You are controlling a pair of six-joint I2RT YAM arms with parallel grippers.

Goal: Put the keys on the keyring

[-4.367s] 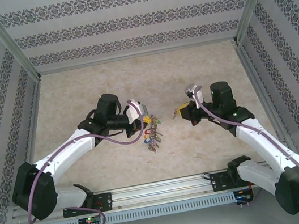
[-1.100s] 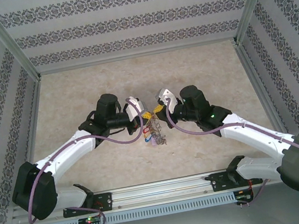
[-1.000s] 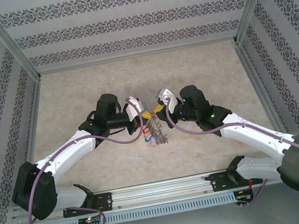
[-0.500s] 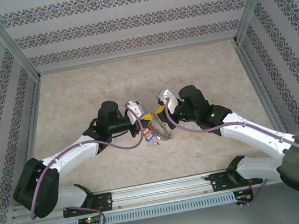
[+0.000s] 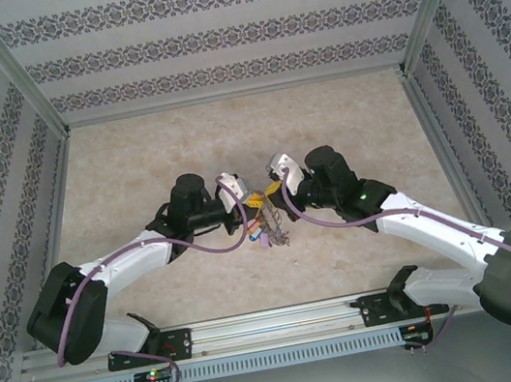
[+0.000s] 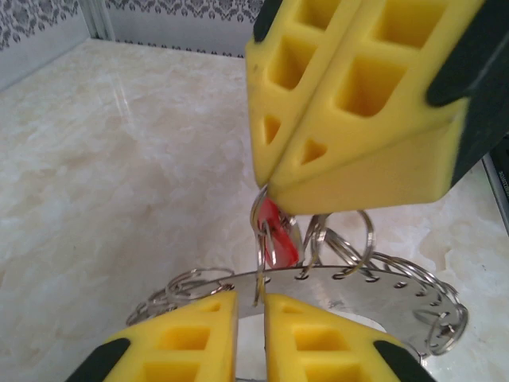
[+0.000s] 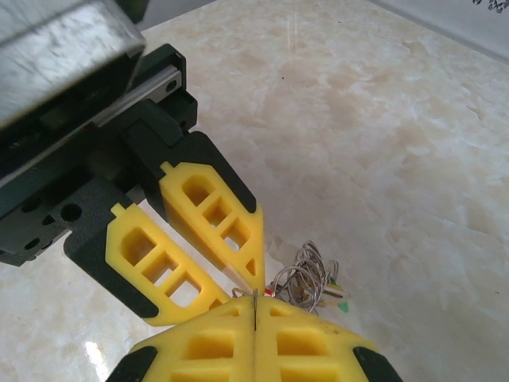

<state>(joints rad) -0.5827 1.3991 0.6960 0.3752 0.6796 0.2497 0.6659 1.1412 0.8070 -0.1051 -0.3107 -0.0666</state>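
Your right pincer (image 7: 253,301) is closed, its yellow fingers pressed flat together along the seam. From the left wrist you can see its tips pinching the top end of the red-tagged key (image 6: 278,236), so the red tag hangs straight down just under those tips.

Your left pincer (image 6: 248,301) sits directly beneath, its tips pointing up at the right pincer's tips, near them but apart. Its fingers stand a narrow slit apart. A thin metal edge runs down into that slit, and you cannot tell from these views whether the pads press on it or merely flank it.

The keyring (image 6: 382,290) lies just beyond the left pincer's fingertips. It is a flat grey band with a row of small holes, curving away past that pincer's right finger. Wire loops (image 6: 354,239) are threaded through the holes, and more of them bunch low behind its left finger. The red tag reaches down to the band's upper edge; whether it touches you cannot tell.

From the right wrist, the left pincer's fingers come in from the upper left and reach toward the right pincer's tips. A cluster of loops with small coloured tags pokes out just beside that meeting point, over the marbled table (image 7: 382,159).

From overhead, both pincers meet nose to nose, and the keyring's fringe of keys dangles just on their near side, toward the arm bases.
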